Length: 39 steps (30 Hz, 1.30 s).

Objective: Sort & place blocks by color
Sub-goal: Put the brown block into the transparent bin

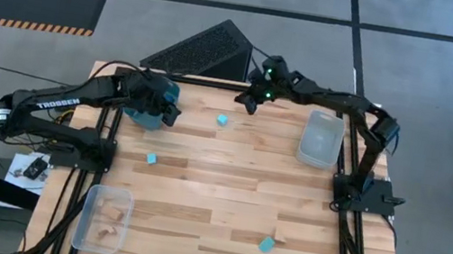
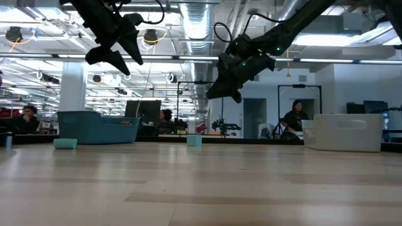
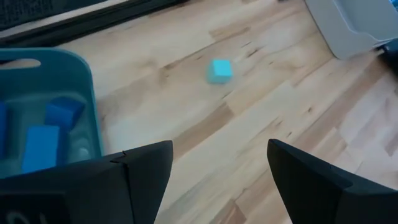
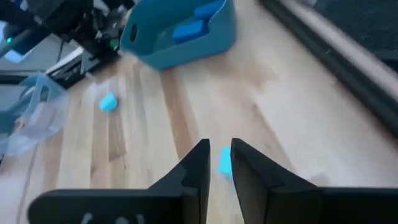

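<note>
High view: a cyan cube (image 1: 222, 120) lies on the table (image 1: 224, 200) at upper centre, just below-left of the right gripper (image 1: 250, 101), whose arm reaches leftward along the far edge. The left gripper (image 1: 170, 111) hangs over the teal bin (image 1: 149, 116).

Low view: the right gripper (image 2: 220, 91) hovers above the cube (image 2: 194, 140), apart.

Right wrist view: fingers (image 4: 193, 171) narrowly parted, cube (image 4: 224, 160) showing between them, ungripped.

Left wrist view: fingers (image 3: 149, 171) spread wide, empty; blue blocks (image 3: 46, 134) lie in the bin (image 3: 87, 87).

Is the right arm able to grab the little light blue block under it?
Probably yes. The right tool hangs well above the light blue block, its fingers a narrow gap apart, and bare table lies around the block, nothing in the way.
</note>
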Tool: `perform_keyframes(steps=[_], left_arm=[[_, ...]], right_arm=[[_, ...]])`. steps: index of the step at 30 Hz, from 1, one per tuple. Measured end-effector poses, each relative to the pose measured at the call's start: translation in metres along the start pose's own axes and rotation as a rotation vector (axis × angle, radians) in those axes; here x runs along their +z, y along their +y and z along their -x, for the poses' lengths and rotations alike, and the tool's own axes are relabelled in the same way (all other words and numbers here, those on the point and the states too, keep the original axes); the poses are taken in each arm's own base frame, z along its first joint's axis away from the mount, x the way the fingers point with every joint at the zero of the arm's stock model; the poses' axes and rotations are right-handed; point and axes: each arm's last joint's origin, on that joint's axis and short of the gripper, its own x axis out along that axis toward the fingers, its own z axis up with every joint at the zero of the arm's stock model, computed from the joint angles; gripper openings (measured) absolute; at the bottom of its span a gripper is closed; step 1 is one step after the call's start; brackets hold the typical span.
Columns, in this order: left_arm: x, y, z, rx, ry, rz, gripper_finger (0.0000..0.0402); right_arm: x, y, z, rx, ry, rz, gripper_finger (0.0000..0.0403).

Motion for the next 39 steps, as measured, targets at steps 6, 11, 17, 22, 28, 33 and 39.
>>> perform_keyframes(steps=[6,11,17,22,28,33,39], left_arm=[[-0.001,-0.001,0.0,-0.001,0.007,0.046,0.0254],[-0.005,0.001,0.0,0.026,0.044,0.038,0.0254],[-0.003,-0.001,-0.012,-0.014,-0.025,-0.045,0.0254],[0.014,-0.015,-0.037,-0.136,-0.128,-0.274,0.0254],[0.034,-0.029,-0.077,-0.416,-0.128,-0.336,0.0254],[0.032,-0.054,-0.084,-0.476,-0.112,-0.432,0.0234],[0.001,-0.093,-0.072,-0.597,-0.053,-0.575,0.0195]], right_arm=[[-0.002,0.003,-0.002,0.019,0.017,0.001,0.0089],[0.006,0.002,0.04,-0.04,0.044,0.026,0.0087],[-0.019,0.012,0.082,-0.114,0.174,-0.023,0.0087],[-0.066,0.04,0.084,-0.106,0.186,0.008,0.0087],[-0.111,0.09,0.086,-0.104,0.164,-0.08,0.0087],[-0.137,0.145,0.094,-0.182,0.216,-0.11,0.0087],[-0.172,0.206,0.095,-0.16,0.273,-0.208,0.0087]])
